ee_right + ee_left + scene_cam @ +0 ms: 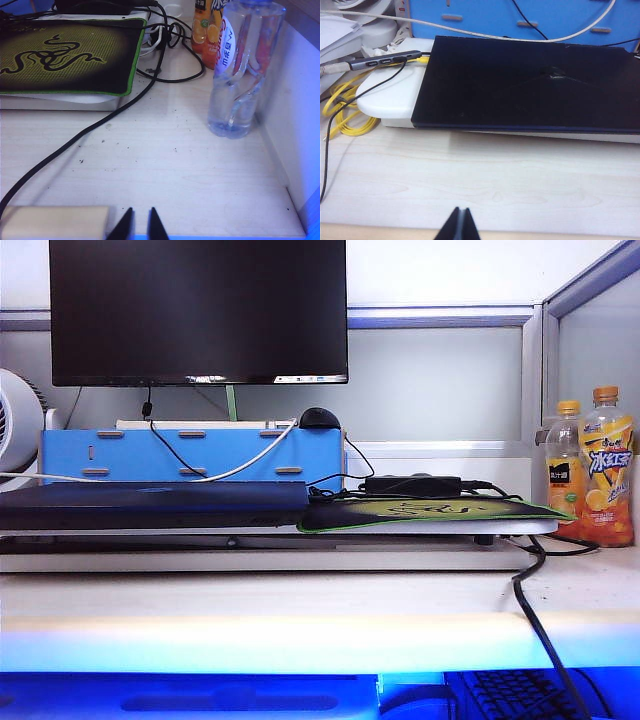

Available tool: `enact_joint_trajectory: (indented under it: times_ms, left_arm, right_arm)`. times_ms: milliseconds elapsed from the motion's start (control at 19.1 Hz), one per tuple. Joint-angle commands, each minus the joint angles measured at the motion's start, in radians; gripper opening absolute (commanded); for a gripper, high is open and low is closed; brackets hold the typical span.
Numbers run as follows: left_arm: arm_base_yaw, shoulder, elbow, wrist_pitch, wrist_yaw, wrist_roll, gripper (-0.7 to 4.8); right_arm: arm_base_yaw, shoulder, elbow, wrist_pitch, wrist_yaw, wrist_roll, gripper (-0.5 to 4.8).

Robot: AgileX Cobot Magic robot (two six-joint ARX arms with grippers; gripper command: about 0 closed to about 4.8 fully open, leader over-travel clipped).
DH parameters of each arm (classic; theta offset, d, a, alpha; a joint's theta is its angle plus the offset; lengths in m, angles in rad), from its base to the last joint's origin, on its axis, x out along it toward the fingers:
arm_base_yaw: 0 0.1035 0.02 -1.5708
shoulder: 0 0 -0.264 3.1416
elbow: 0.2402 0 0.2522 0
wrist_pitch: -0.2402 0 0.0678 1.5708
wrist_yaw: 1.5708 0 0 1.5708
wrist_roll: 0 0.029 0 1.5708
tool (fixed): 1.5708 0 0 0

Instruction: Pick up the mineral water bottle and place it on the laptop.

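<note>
A pale wood-grain desk (300,610) carries everything here, its surface speckled with dark crumbs near the right wall. A low white riser (390,95) sits across its back, bearing the dark laptop (525,85) on the left and a green-and-black mouse pad (65,55) on the right. Standing directly on the desk by the right wall are the clear mineral water bottle (242,65) and, just behind it, two orange-capped drink bottles (605,470). A thick black cable (100,125) snakes over the wood toward the front edge, and a coil of yellow cable (345,107) lies at the far left beside the riser.
</note>
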Motion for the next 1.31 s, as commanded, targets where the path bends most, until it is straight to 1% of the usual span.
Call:
enact_joint_trajectory:
  times_ms: [52, 679, 731, 783, 888, 992, 1045, 1097, 1149, 1254, 1306]
  left_arm:
    - [0.0, -0.002, 0.0, 0.001, 0.003, 0.002, -0.02]
    - [0.0, -0.002, 0.0, 0.001, 0.003, 0.001, -0.02]
    - [0.0, -0.002, 0.0, 0.001, 0.003, 0.002, -0.02]
    - [0.0, -0.002, 0.0, 0.001, 0.003, 0.002, -0.02]
    - [0.0, -0.002, 0.0, 0.001, 0.003, 0.002, -0.02]
    - [0.0, -0.002, 0.0, 0.001, 0.003, 0.001, -0.02]
    - [0.0, -0.002, 0.0, 0.001, 0.003, 0.001, -0.02]
    - [0.0, -0.002, 0.0, 0.001, 0.003, 0.002, -0.02]
    - [0.0, -0.002, 0.0, 0.001, 0.003, 0.001, -0.02]
    - [0.0, -0.002, 0.0, 0.001, 0.003, 0.002, -0.02]
    - [0.0, -0.002, 0.0, 0.001, 0.003, 0.002, -0.02]
  right_arm:
    - [0.0, 0.0, -0.003, -0.008, -0.002, 0.004, 0.5]
    - [0.0, 0.0, -0.003, -0.001, -0.003, 0.006, 0.5]
    - [0.0, 0.0, -0.002, 0.006, -0.008, 0.024, 0.5]
    - [0.0, 0.0, -0.002, 0.021, -0.041, 0.119, 0.5]
    - [0.0, 0.0, -0.002, 0.09, -0.124, 0.346, 0.5]
    - [0.0, 0.001, 0.0, 0.175, -0.242, 0.364, 0.48]
    - [0.001, 0.002, 0.006, 0.204, -0.241, 0.353, 0.31]
    - [0.001, 0.002, 0.022, 0.202, -0.205, 0.296, 0.2]
    - [0.001, 0.003, 0.043, 0.171, -0.134, 0.245, 0.16]
    - [0.001, 0.031, 0.105, 0.078, 0.074, 0.188, 0.09]
    - [0.001, 0.068, 0.132, 0.061, 0.165, 0.167, 0.1]
